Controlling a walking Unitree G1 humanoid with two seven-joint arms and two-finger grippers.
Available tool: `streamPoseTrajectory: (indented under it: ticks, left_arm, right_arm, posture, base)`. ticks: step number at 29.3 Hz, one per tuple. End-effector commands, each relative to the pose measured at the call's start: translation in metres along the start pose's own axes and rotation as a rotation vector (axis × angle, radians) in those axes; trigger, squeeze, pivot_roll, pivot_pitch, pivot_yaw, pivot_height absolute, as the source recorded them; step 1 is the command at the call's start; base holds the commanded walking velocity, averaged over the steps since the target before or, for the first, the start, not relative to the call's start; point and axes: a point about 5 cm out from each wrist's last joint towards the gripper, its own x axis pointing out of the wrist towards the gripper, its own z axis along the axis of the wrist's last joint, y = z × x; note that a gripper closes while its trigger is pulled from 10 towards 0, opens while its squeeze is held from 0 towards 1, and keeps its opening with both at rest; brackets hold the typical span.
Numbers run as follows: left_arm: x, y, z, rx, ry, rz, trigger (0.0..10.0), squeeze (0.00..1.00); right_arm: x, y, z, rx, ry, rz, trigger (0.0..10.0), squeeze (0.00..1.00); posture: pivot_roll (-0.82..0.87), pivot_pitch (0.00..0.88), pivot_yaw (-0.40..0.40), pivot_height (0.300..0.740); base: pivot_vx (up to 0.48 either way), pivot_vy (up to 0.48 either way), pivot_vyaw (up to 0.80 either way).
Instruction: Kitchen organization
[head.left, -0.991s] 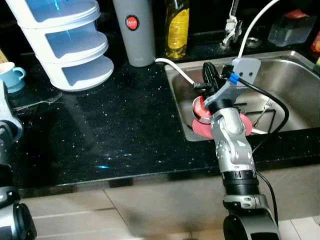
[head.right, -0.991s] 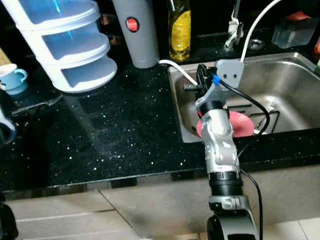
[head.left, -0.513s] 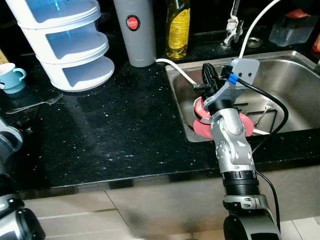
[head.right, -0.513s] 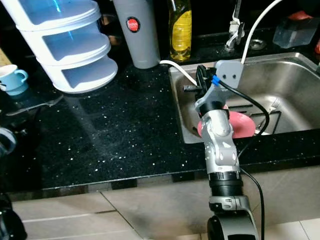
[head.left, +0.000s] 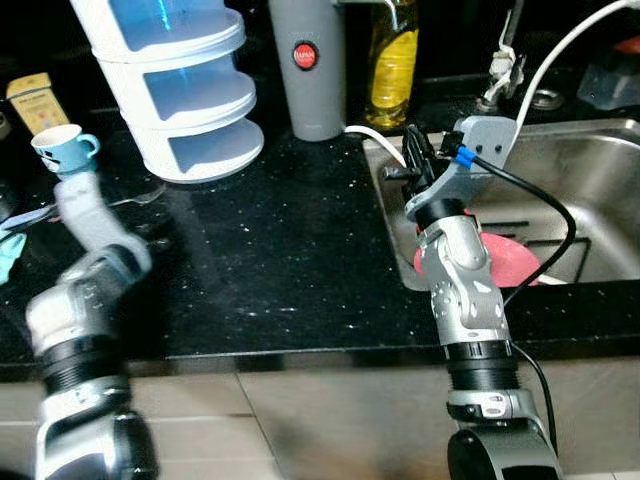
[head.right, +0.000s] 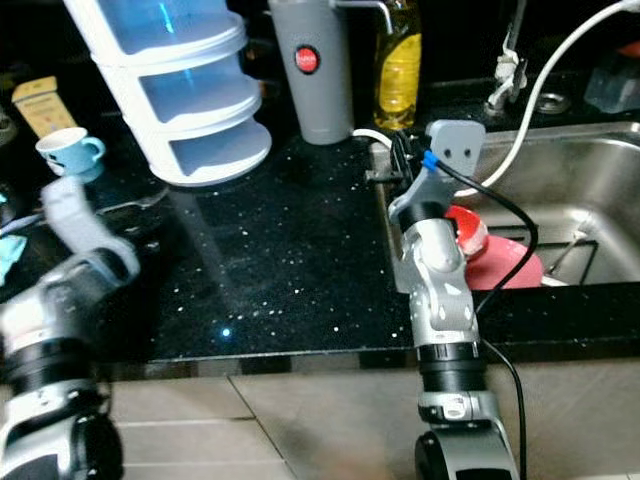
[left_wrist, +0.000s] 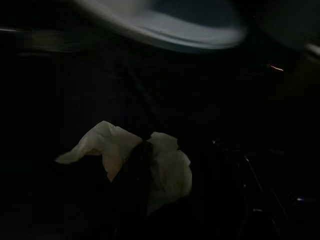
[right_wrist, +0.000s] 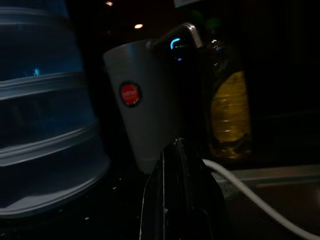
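My right gripper (head.left: 415, 160) stands shut at the left rim of the steel sink (head.left: 600, 150), with nothing between its fingers. In the right wrist view its black fingers (right_wrist: 177, 200) are pressed together and point at the grey flask (right_wrist: 145, 100) and the yellow soap bottle (right_wrist: 227, 112). Pink plates (head.left: 510, 262) and a red bowl (head.right: 466, 228) lie in the sink behind that arm. My left arm (head.left: 90, 270) is low and blurred over the counter's left end, below a blue-and-white cup (head.left: 62, 150). The left wrist view is dark and shows a crumpled white paper (left_wrist: 165, 165).
A white three-tier rack (head.left: 185, 90) stands at the back of the black counter (head.left: 280, 250). A fork (head.left: 140, 198) lies in front of it. A white hose (head.left: 372, 135) runs over the sink rim. The tap (head.left: 500, 75) is behind the sink.
The camera has turned left, so the whole scene sits further right. My left arm has moved along and down to just above the counter. The right arm has held its place.
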Motion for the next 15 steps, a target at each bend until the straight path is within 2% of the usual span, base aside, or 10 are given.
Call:
streamPoseTrajectory:
  ticks: [1,2,3,4,5,7,8,11,13,15]
  left_arm:
    - [0.022,-0.043,-0.037,0.035,0.161,-0.185,10.0,0.00]
    - [0.022,-0.043,-0.037,0.035,0.161,-0.185,10.0,0.00]
    - [0.027,-0.070,-0.032,0.112,0.138,-0.297,10.0,0.00]
    - [0.028,-0.085,-0.028,0.161,0.124,-0.356,10.0,0.00]
    - [0.029,-0.089,-0.026,0.192,0.116,-0.362,10.0,0.00]
    - [0.029,-0.089,-0.026,0.192,0.116,-0.362,10.0,0.00]
    - [0.029,-0.083,-0.024,0.201,0.108,-0.323,10.0,0.00]
    - [0.019,-0.044,-0.015,0.199,0.042,-0.151,10.0,0.00]
    - [0.010,-0.029,-0.009,0.188,-0.014,-0.101,10.0,0.00]
    - [-0.003,-0.018,0.003,0.173,-0.119,-0.096,10.0,0.00]
  right_arm:
    - [0.003,0.005,0.000,0.008,0.009,0.018,10.0,0.00]
    - [0.003,0.005,0.000,0.008,0.009,0.018,10.0,0.00]
    - [0.003,0.006,0.000,0.007,0.009,0.022,10.0,0.00]
    - [0.003,0.006,0.001,0.006,0.008,0.025,10.0,0.00]
    - [0.002,0.006,0.001,0.004,0.006,0.023,10.0,0.00]
    - [0.002,0.006,0.001,0.004,0.006,0.023,10.0,0.00]
    - [0.001,0.004,0.002,0.000,0.004,0.016,10.0,0.00]
    - [-0.002,-0.001,0.002,-0.007,0.004,-0.005,10.0,0.00]
    - [-0.003,-0.002,0.002,-0.007,0.006,-0.006,10.0,0.00]
    - [-0.002,0.000,0.000,-0.004,0.011,-0.001,10.0,0.00]
  posture:
    - [0.01,0.000,0.060,0.740]
    - [0.01,0.000,0.060,0.740]
    - [0.00,0.000,0.062,0.740]
    - [0.00,0.000,0.062,0.740]
    - [-0.01,0.000,0.067,0.740]
    - [-0.01,0.000,0.067,0.740]
    - [-0.01,0.000,0.074,0.740]
    - [-0.02,0.000,0.081,0.740]
    - [0.00,0.000,0.073,0.740]
    - [0.00,0.000,0.070,0.740]
  base:
    - [0.000,0.000,0.00]
    - [0.000,0.000,0.00]
    - [0.000,0.000,0.00]
    - [0.000,0.000,0.00]
    - [0.000,0.000,0.00]
    - [0.000,0.000,0.00]
    - [0.000,0.000,0.00]
    - [0.000,0.000,0.00]
    - [0.000,0.000,0.00]
    - [0.000,0.000,0.00]
